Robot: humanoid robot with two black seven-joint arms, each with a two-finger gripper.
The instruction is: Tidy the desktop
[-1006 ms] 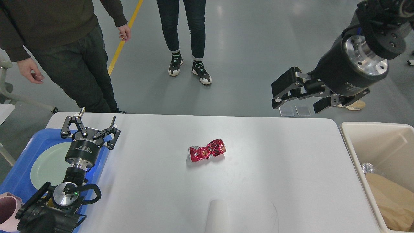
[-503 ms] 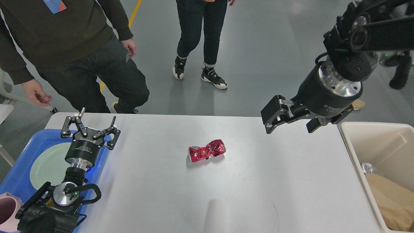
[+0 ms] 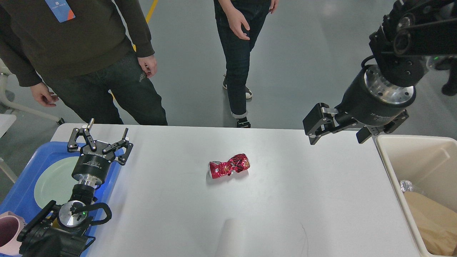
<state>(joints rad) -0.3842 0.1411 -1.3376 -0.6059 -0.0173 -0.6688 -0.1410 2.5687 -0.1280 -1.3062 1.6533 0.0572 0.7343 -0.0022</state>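
The white desktop (image 3: 292, 200) fills the lower middle of the head view. A crushed red can (image 3: 229, 166) lies on its side near the centre. A white paper cup (image 3: 232, 236) lies near the front edge. My left gripper (image 3: 103, 137) stands open and empty over the desktop's left edge, above the blue tray. My right gripper (image 3: 337, 130) hangs open and empty above the desktop's far right corner, well right of the can.
A blue tray (image 3: 25, 185) with a pale green plate (image 3: 53, 180) and a pink cup (image 3: 9, 232) sits at the left. A cream bin (image 3: 417, 171) with brown paper stands at the right. Two people (image 3: 89, 60) stand behind the far edge.
My right gripper came down toward the desktop, then shifted right toward the bin corner. Both people stepped closer to the desktop. The left arm and the can stayed still.
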